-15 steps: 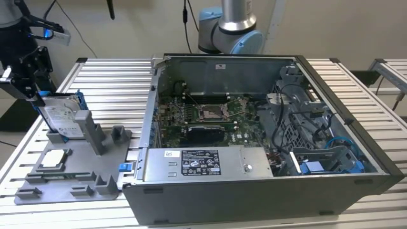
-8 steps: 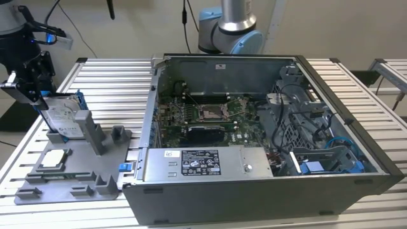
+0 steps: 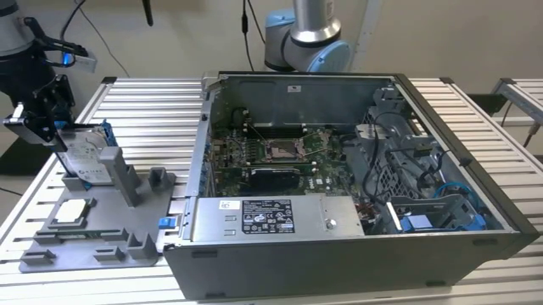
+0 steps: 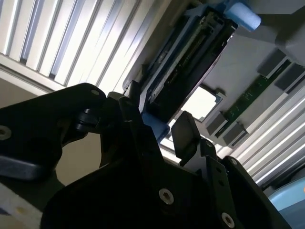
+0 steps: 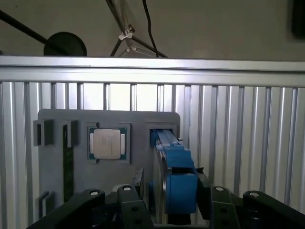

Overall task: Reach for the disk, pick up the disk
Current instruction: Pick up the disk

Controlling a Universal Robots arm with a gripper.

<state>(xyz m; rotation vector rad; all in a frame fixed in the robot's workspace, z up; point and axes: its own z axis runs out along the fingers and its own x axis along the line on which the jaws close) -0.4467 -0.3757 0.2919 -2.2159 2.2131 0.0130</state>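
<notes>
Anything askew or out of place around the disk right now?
Nothing stands out. The disk stands on edge in the gray holder, the gripper at its upper end, and the CPU chip lies flat in its recess nearby.

The exterior view stands off high, looking down at a slant over the slatted table (image 3: 152, 101) and into the open computer case (image 3: 254, 267), taking in the whole bench; the grey fixture (image 3: 93, 244) sits at the exterior view's left. Both wrist views ride close behind the gripper (image 3: 47, 117). The first wrist view faces straight onto the fixture (image 5: 57, 167), while the second wrist view peers past the gripper (image 4: 162, 126) at a tilt, very near. All three share the chip (image 3: 71, 211) (image 5: 107, 143) (image 4: 200, 102) and the disk (image 3: 85, 152) (image 5: 176, 176) (image 4: 186, 62).
</notes>
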